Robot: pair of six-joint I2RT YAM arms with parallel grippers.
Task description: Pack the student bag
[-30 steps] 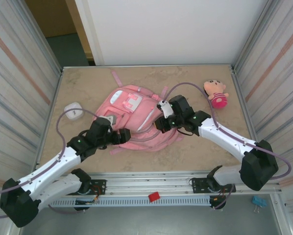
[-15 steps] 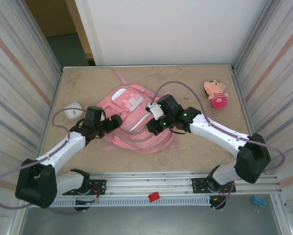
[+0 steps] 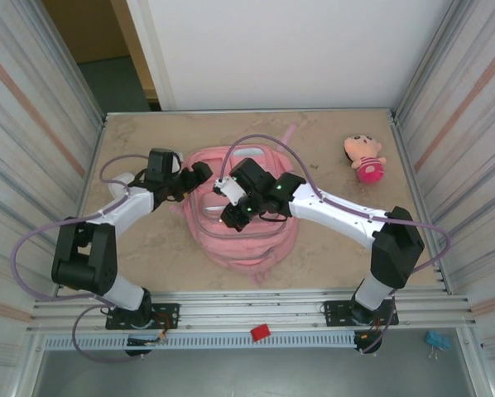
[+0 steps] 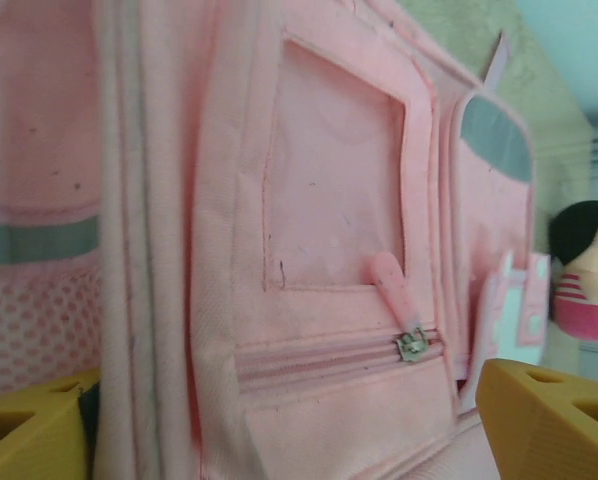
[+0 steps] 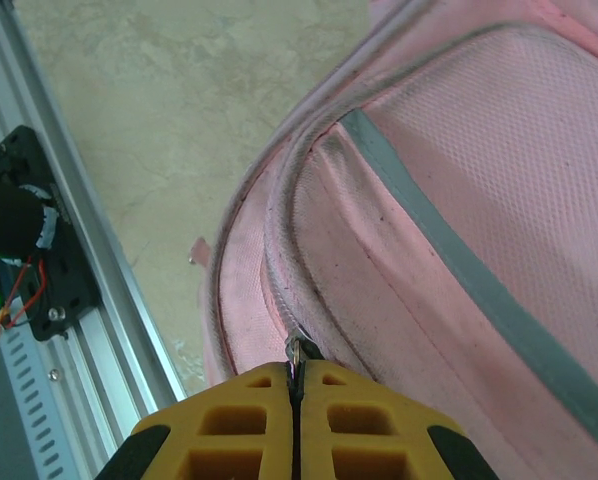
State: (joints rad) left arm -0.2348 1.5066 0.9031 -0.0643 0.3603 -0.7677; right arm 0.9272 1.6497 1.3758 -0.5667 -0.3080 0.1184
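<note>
The student bag (image 3: 247, 240) blocks mid-frame. I could pass over bare surface (image 3: 338, 256) at lower right and lower left (a doll (image 3: 363, 157) sits upper right); side walls (image 3: 32, 124) hem me in.

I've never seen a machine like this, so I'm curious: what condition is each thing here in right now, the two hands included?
Backpack: lying flat on the table.
Front pocket zip: looks closed.
Right hand: shut, pinching a zip tab on the backpack's edge.
Left hand: open, empty, facing the backpack's front.
Doll: lying on the table, apart from the backpack.
</note>
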